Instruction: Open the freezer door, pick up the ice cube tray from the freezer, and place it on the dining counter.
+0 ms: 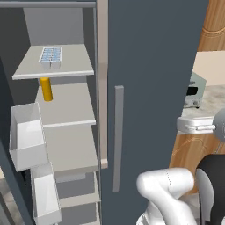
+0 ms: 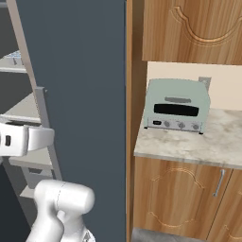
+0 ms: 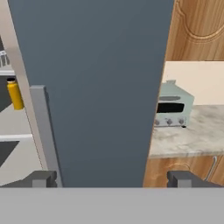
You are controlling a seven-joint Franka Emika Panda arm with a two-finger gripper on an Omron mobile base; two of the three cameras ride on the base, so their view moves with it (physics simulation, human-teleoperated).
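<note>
Ice cube tray (image 1: 51, 55) is what the pincer (image 3: 111, 178) must reach, and it lies up and to the left of where the pincer now points. In the hand view the two dark finger tips stand spread wide with nothing between them, facing the plain slate-blue door (image 3: 100, 87) of the other compartment, with its grey vertical handle (image 3: 46, 131) well left of centre. Past that door's left edge the freezer (image 1: 66, 132) stands open. In the left base view the tray sits flat near the front of the top light-grey shelf (image 1: 57, 66), its long side running roughly from the shelf's front to its back; an orange cylinder (image 1: 45, 89) stands on the shelf below, slightly left of the tray. White door bins (image 1: 27, 136) hang further left on the opened freezer door (image 1: 9, 176), of which only the inner side shows. In my judgement, the coming move turns on swinging the hand left around the plain door's edge and upward to the top shelf, then meeting the tray across its short side. To the right, on the wall-side table (image 2: 198, 142), a pale green toaster oven (image 2: 177, 106) stands well apart from the path.
</note>
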